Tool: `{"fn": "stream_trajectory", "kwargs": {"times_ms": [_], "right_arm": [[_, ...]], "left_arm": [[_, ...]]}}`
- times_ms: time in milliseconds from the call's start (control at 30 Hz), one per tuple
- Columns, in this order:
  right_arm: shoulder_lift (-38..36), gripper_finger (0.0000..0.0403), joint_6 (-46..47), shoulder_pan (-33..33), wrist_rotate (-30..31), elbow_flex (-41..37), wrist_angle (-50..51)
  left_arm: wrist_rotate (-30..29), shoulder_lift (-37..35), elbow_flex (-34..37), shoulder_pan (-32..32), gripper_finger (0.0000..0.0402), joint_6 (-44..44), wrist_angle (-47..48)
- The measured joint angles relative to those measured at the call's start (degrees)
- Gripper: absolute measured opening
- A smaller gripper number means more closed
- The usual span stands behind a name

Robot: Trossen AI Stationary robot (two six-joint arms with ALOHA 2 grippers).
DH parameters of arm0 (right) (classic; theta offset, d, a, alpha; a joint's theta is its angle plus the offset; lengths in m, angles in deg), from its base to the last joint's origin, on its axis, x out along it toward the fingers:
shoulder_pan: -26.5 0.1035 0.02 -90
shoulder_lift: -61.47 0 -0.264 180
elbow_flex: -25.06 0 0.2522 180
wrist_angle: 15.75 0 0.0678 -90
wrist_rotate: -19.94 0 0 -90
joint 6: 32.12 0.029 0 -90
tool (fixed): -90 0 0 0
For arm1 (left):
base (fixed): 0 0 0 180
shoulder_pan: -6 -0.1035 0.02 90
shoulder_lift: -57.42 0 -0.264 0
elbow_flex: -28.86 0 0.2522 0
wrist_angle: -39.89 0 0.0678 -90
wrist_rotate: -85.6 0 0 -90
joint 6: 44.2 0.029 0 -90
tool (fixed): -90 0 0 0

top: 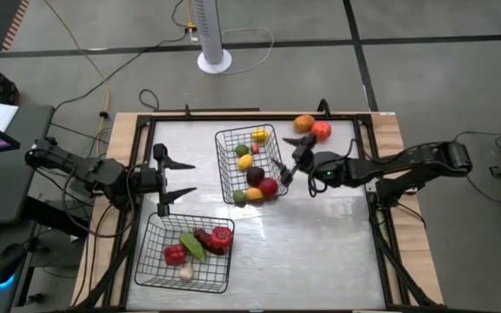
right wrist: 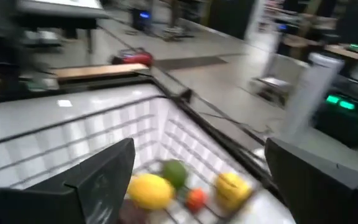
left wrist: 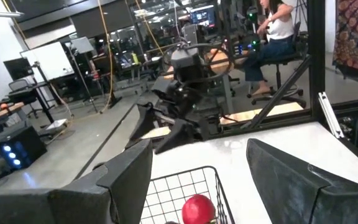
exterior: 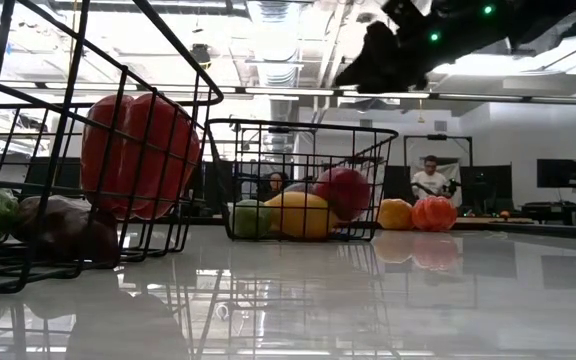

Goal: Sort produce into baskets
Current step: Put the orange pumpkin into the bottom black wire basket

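Note:
Two black wire baskets stand on the white table. The far basket [top: 250, 165] holds yellow, green, orange, dark maroon and red produce; my right wrist view shows a yellow piece [right wrist: 149, 190] and a green one [right wrist: 174, 173] on its floor. My right gripper [top: 283, 161] hangs open over this basket's right rim, holding nothing. The near basket [top: 185, 252] holds a red pepper [exterior: 138, 150] and green, dark and white pieces. My left gripper [top: 183, 179] waits open and level above the table, between the two baskets at the left.
An orange piece [top: 304, 123] and a red piece [top: 322, 131] rest on the table at the far right, beyond my right gripper. A black frame runs around the table's edges [top: 368, 130]. People sit in the room behind the table [exterior: 430, 180].

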Motion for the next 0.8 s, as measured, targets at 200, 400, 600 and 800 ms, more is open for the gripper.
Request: {"fn": "stream_trajectory", "kwargs": {"times_ms": [200,400,600,800], "right_arm": [[-4.5,0.0383,3.3,-1.6,4.3,0.0,10.2],[-5.3,0.0383,8.8,-11.7,4.5,-3.1,18.2],[-4.9,0.0386,11.3,-23.1,2.0,-9.8,14.4],[-4.1,0.0398,9.0,-30.0,-3.8,-11.8,13.8]], "left_arm": [[0.0,0.0,0.0,0.0,0.0249,-0.2,0.0],[0.0,0.0,0.0,0.0,0.0249,-0.4,0.0],[0.0,0.0,0.0,0.0,0.0249,-0.5,0.0],[0.0,0.0,0.0,0.0,0.0249,0.4,0.2]]}}
